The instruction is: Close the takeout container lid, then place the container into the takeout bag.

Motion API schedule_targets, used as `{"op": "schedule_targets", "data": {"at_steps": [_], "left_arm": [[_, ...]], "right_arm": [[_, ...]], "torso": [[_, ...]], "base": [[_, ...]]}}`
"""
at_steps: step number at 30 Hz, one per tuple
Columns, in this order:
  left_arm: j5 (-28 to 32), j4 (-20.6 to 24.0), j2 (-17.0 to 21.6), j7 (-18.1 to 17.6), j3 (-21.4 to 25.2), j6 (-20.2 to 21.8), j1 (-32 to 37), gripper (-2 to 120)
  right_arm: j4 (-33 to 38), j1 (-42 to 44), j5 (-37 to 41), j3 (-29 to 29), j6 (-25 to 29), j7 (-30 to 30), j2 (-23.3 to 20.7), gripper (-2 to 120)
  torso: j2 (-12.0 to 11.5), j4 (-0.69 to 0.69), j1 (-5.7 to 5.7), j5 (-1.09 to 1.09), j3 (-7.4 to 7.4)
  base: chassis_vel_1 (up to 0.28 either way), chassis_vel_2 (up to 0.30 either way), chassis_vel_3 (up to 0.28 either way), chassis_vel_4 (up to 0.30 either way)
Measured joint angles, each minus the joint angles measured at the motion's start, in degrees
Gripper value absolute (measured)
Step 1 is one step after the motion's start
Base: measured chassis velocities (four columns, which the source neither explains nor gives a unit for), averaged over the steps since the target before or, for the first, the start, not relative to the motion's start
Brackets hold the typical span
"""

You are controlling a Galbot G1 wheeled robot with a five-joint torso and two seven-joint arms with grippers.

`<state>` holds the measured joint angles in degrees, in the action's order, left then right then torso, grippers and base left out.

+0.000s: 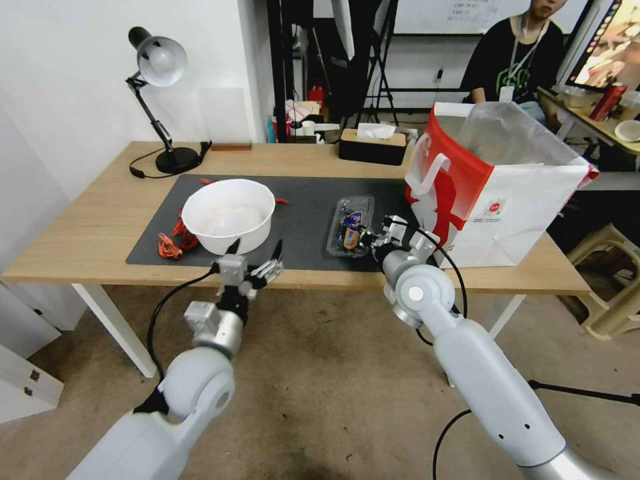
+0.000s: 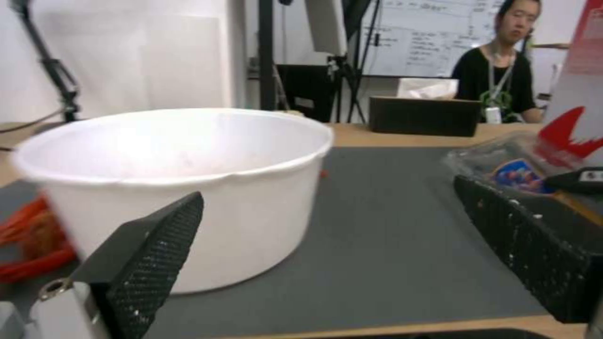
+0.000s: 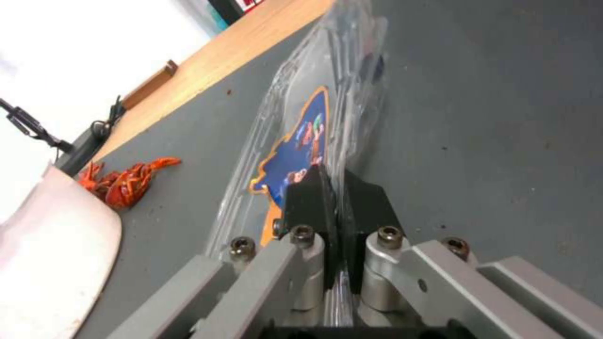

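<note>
Progress looks to be about halfway, operator. Your takeout container [image 1: 350, 227] lies flat on the dark mat [image 1: 300, 200] on the worktop [image 1: 100, 220], between the white bowl [image 1: 229, 215] and the takeout bag [image 1: 507, 193], nearer the bag. Its lid [image 3: 301, 132] appears folded down over the base, with the blue-and-yellow label facing up, so the closing step reads as done or nearly done; you cannot tell from these views whether the clasp has snapped.

Your right gripper [image 1: 383, 235] is at the container's near right edge. In the right wrist view the jaws are pressed together on a thin clear plastic rim, pinching the container's edge. That looks like the grasp for the lift, though the box has not left the mat.

Your left gripper [image 1: 257, 257] hovers at the near edge of the worktop just in front of the white bowl, jaws spread wide and holding nothing.

What is left, as you can judge it: raise the container, carry it over to the bag, which stands upright with its mouth open, and lower it inside. Red crayfish pieces [image 1: 172, 243] lie beside the bowl, well apart from the container.
</note>
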<state>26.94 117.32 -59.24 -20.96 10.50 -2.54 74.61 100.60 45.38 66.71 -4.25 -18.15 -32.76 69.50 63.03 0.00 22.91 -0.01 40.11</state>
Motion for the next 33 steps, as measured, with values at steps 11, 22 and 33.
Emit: {"op": "schedule_targets", "data": {"at_steps": [11,22,33], "left_arm": [[-4.53,0.11,-2.32,0.38,5.46,-5.25,9.98,100],[-7.33,-0.83,-2.61,0.43,7.28,-7.31,14.28,100],[-7.15,-1.35,-2.75,0.37,8.15,-7.43,14.25,100]], "right_arm": [[0.48,0.07,-0.15,-0.12,0.11,0.23,-0.02,0],[1.74,0.17,0.04,-0.8,0.19,0.76,-0.19,0],[12.27,-2.94,5.7,-6.45,-0.73,1.29,-3.72,0]], "torso": [[0.0,0.0,0.0,0.01,0.0],[0.0,0.0,0.01,0.02,0.0],[-0.01,0.0,0.01,0.02,0.0]], "base": [[0.0,0.0,0.0,0.0],[0.0,0.0,0.0,0.0],[0.0,0.0,0.0,0.0]]}}
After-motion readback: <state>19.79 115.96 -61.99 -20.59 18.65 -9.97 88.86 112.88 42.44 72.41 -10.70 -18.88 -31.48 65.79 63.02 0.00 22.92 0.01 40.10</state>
